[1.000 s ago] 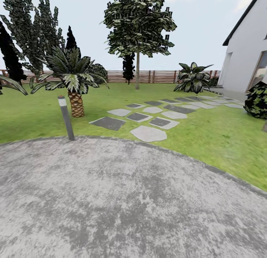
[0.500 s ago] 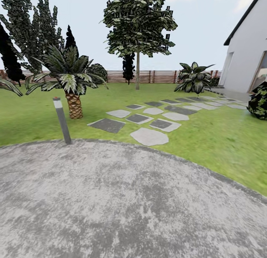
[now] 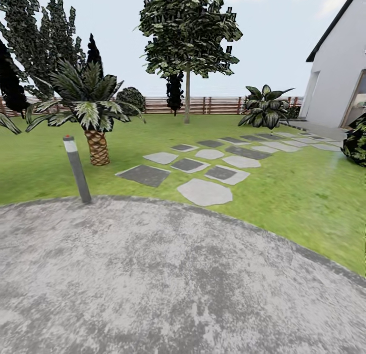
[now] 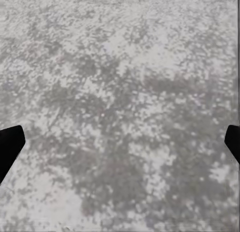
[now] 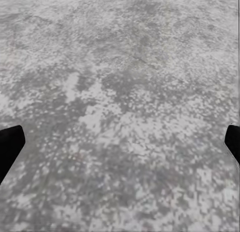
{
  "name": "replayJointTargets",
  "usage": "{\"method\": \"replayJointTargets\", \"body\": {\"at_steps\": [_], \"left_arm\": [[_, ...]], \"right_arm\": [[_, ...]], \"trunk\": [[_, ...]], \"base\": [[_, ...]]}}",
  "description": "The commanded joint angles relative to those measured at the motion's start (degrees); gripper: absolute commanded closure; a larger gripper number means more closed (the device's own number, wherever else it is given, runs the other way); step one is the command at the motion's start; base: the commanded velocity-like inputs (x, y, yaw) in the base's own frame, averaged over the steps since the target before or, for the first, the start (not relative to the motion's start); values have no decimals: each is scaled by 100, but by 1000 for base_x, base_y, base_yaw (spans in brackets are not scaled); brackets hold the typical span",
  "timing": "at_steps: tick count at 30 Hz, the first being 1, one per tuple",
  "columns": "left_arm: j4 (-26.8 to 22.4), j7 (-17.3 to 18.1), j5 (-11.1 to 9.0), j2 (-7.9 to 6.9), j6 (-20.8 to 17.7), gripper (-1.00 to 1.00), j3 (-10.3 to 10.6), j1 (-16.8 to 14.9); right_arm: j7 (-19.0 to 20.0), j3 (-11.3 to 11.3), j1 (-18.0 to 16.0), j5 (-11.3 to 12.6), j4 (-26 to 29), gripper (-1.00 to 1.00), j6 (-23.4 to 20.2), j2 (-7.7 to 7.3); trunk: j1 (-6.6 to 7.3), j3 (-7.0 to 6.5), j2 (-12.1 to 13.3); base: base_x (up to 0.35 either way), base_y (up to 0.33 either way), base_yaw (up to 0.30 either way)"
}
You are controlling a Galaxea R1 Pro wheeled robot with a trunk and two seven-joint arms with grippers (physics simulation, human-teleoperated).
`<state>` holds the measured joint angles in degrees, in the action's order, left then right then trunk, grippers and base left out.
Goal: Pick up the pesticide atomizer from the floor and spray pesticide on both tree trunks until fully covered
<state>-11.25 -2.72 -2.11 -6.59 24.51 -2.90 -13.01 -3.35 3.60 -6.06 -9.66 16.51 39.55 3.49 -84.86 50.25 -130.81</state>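
Garden light post: slim dark-grey cylinder, pale band near the top, red dot on its cap. It's standing upright right where the grey gravel floor (image 3: 168,283) meets the green lawn (image 3: 300,191), ahead of me and off to my left.
What just changed: the whole head view has slid over the last second, so that's my camera and base moving, not the garden. The cylinder now sits further left and a touch lower in frame than it did.
Meaning for the task: I judge I'm rolling forward, but no atomizer is in view. The pick-up hasn't begun.
Left end effector (image 4: 120,142): open, dark fingertips (image 4: 10,144) spread wide, nothing between them, looking down at bare gravel.
Right end effector (image 5: 120,142): open too, fingertips (image 5: 10,144) wide apart, empty, gravel below.
Neighbours: small palm with a scaly brown trunk (image 3: 95,115) on the grass just behind the cylinder. Flat grey stepping stones (image 3: 203,191) run off to the right towards the white house wall (image 3: 338,74).
Trees: tall leafy tree with a slim pale trunk (image 3: 187,97) stands near the brown slatted fence (image 3: 218,105), well apart from me. I cannot tell yet which trunks I'm meant to spray.
Next, my call: keep rolling forward and turn right, leaving the light post off to the left.
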Motion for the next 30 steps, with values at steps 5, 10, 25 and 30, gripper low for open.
{"method": "replayJointTargets", "body": {"at_steps": [5, 10, 25, 30], "left_arm": [[-4, 0, 0, 0, 1, -100, 0, 0], [-2, 0, 0, 0, 1, -100, 0, 0], [0, 0, 0, 0, -1, -100, 0, 0], [-2, 0, 0, 0, -5, -100, 0, 0]], "right_arm": [[-15, 7, 0, 8, 1, -100, -3, -4], [-25, 9, 0, 10, 2, -100, -1, -6], [-25, 9, 0, 9, 2, -100, -8, -146], [-25, 5, 0, 9, -5, -100, -6, -146]], "trunk": [[0, 0, 0], [0, 0, 0], [0, 0, 0], [0, 0, 0]], "base": [[339, 0, -238], [339, 0, -99], [339, 0, -28], [339, 0, -243]]}}
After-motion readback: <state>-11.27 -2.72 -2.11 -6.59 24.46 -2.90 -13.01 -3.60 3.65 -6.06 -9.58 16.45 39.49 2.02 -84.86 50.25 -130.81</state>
